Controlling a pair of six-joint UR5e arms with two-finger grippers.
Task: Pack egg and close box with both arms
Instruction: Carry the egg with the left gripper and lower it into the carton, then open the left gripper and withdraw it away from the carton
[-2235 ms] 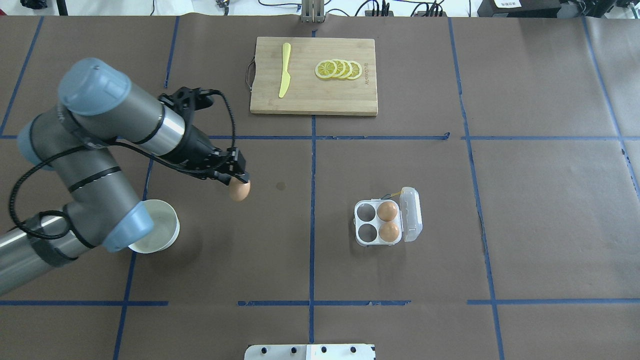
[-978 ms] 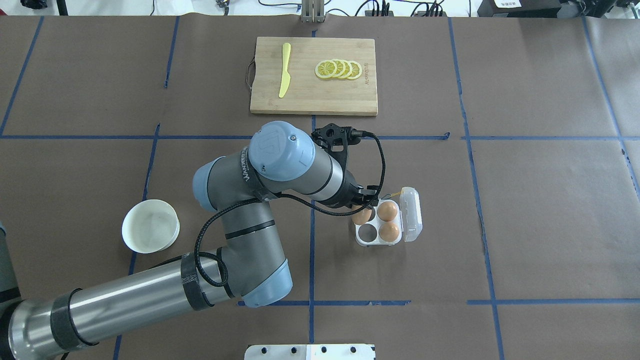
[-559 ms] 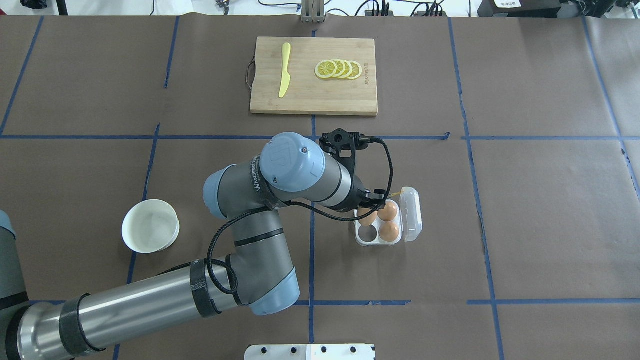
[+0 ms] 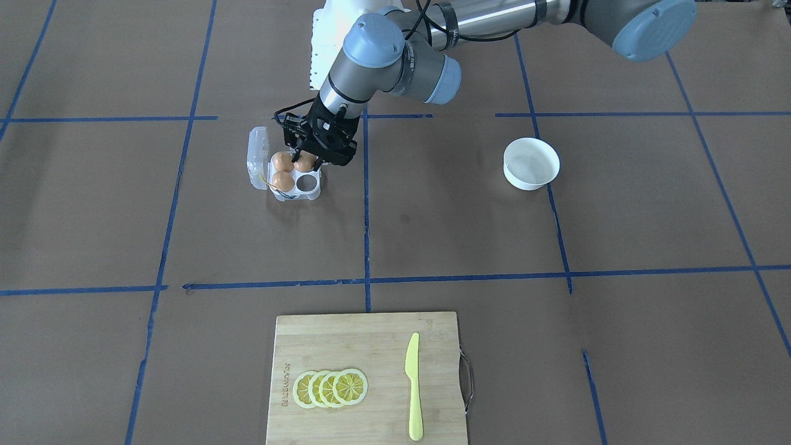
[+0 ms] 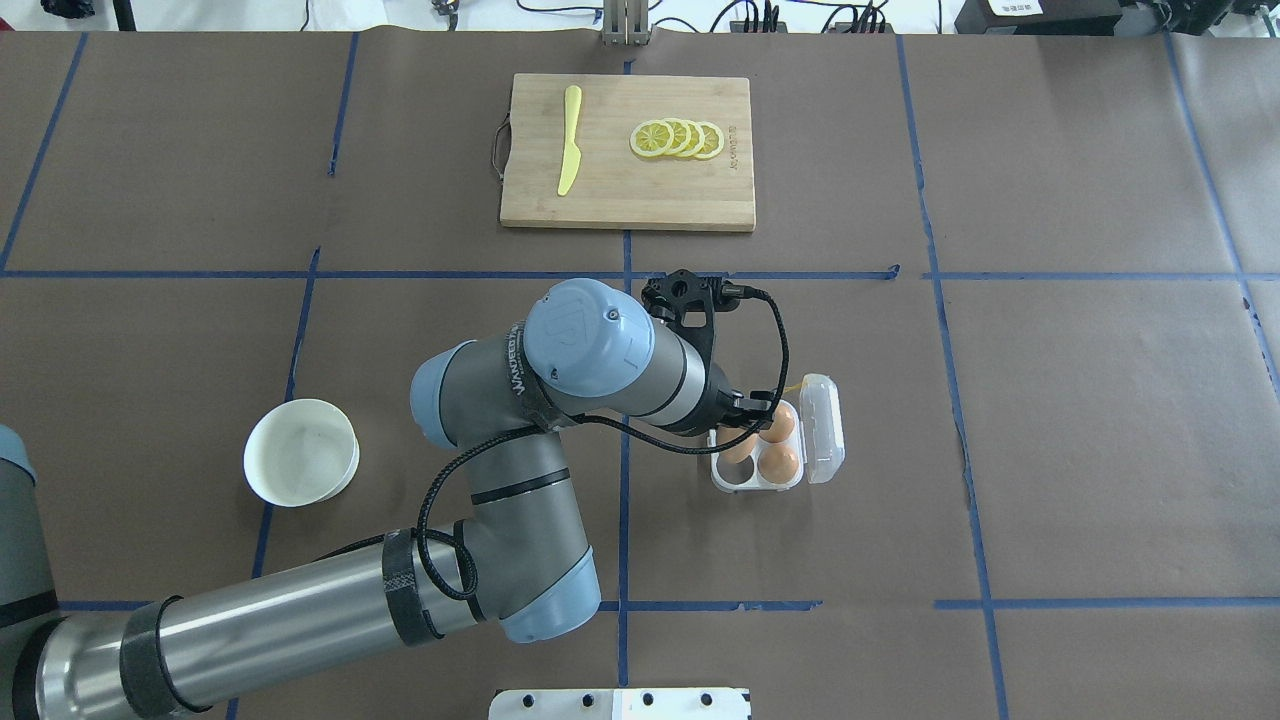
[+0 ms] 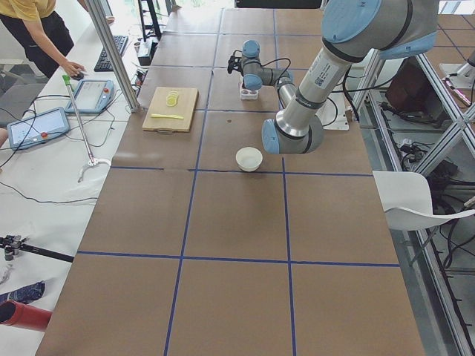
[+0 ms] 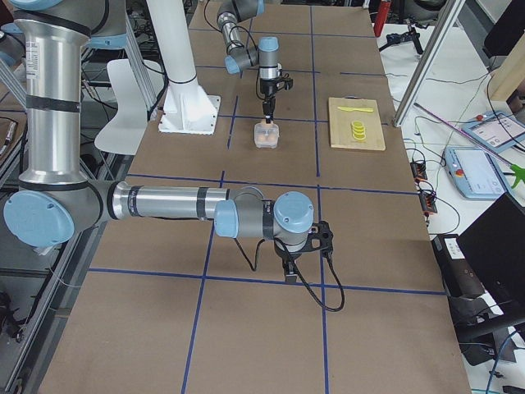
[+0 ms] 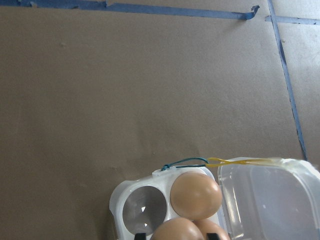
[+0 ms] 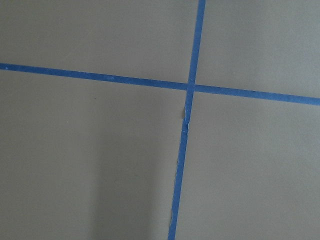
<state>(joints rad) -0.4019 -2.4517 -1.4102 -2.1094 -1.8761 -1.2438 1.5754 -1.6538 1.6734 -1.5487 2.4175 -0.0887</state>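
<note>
a robotics lab. a left arm (image 5: 300, 600) and a right arm (image 7: 164, 201) work at a long table (image 5: 1100, 450) covered in brown paper and marked into squares with blue tape (image 5: 1000, 276). a white pedestal (image 7: 176, 57) is bolted onto it. metal frame posts (image 6: 115, 59) stand alongside. a side bench (image 6: 44, 170) carries control tablets (image 6: 96, 95), with a person (image 6: 33, 30) leaning over it.

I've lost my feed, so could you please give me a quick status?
Left gripper shut on egg at the box. Right gripper far off, state unclear. Lid open, aside.
</note>
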